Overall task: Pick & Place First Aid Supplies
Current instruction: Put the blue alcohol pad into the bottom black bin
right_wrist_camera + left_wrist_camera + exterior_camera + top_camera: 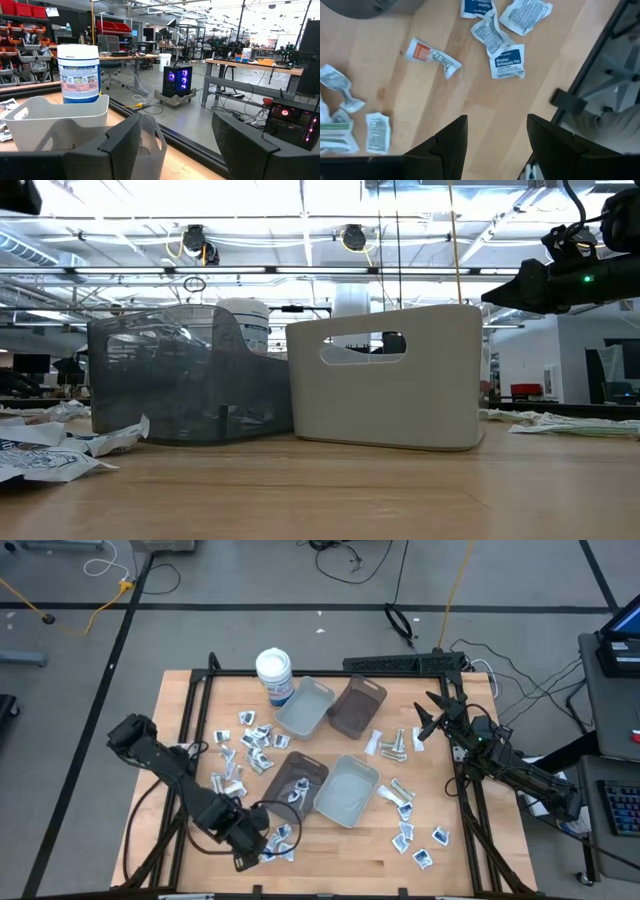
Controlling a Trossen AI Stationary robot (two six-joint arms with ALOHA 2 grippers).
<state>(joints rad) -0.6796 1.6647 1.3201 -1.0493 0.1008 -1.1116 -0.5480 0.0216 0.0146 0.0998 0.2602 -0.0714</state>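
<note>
Small flat white first aid packets (508,62) scattered on wooden desk (470,100); my left jaws apart, empty; right jaws apart, raised.

Four trays (330,745) sit mid-frame on the table (150,765), packets (255,735) scattered around them; the left claw (262,845) hovers lower left.

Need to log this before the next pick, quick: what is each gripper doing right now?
Left gripper: open, empty, above loose packets near the table's front edge.
Right gripper: open, empty, raised at the table's right side.
</note>
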